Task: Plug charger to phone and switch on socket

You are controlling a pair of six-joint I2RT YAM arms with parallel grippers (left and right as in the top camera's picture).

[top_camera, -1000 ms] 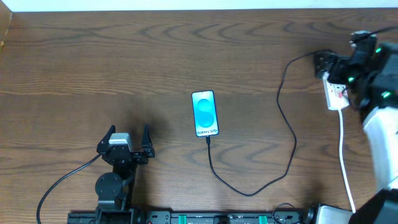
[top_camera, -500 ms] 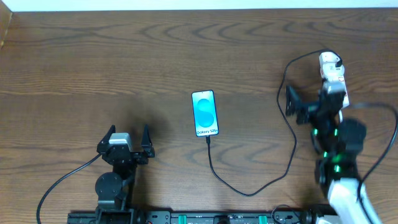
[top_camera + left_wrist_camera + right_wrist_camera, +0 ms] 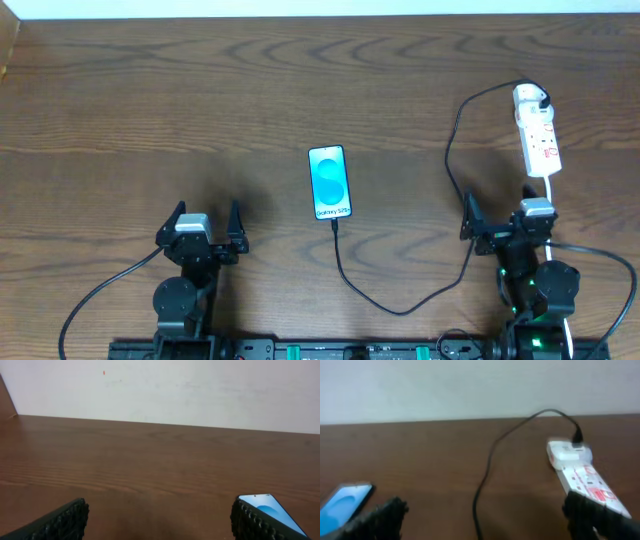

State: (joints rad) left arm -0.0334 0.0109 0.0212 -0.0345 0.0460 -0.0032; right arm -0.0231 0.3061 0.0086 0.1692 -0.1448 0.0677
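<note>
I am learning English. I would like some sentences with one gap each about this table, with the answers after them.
The phone has a ___ screen.
The charger runs from the socket to the ___.
The left gripper and the right gripper both stand ___, holding nothing.
The socket lies nearer the ___ gripper.
Answers: blue; phone; open; right.

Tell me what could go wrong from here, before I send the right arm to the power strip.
1. The charger cable passes right beside the open right gripper; a careless reach could snag it and tug the plug out of the phone.
2. The socket has a white cord running down toward that arm, so the strip could get dragged.
3. Whether the socket is already on cannot be read; the right wrist view is blurred, so a press might miss.
</note>
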